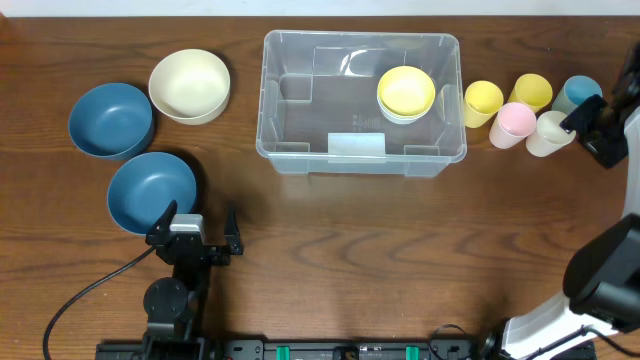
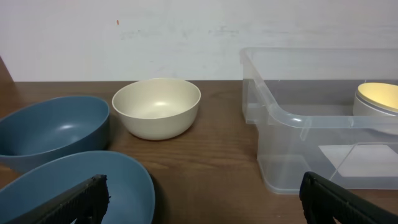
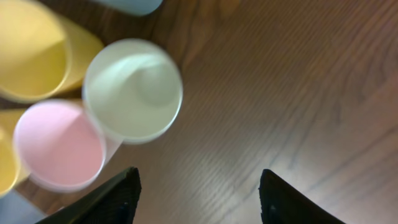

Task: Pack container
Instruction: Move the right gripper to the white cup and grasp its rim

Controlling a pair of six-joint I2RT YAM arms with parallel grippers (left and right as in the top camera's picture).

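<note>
Both my grippers stand apart, holding nothing; the container (image 1: 300, 120) sits mid-table between them.
It lies ahead and to the right of my left gripper (image 2: 202, 193), and past the cups from my right gripper (image 3: 199, 186), which hangs beside the pale cup (image 3: 133, 90). One container. Five bowls: far blue bowl (image 1: 110, 120), near blue bowl (image 1: 150, 190) and cream bowl (image 1: 189, 86) outside; yellow bowl (image 1: 405, 90) nested on a white bowl (image 1: 400, 117) inside. Five cups: pale, pink cup (image 1: 512, 123), blue cup (image 1: 578, 93), two yellow cups (image 1: 483, 102).

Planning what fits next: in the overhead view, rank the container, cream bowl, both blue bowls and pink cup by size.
1. container
2. cream bowl, far blue bowl and near blue bowl: they look about alike, so I won't rank them
3. pink cup, clearly smallest
</note>
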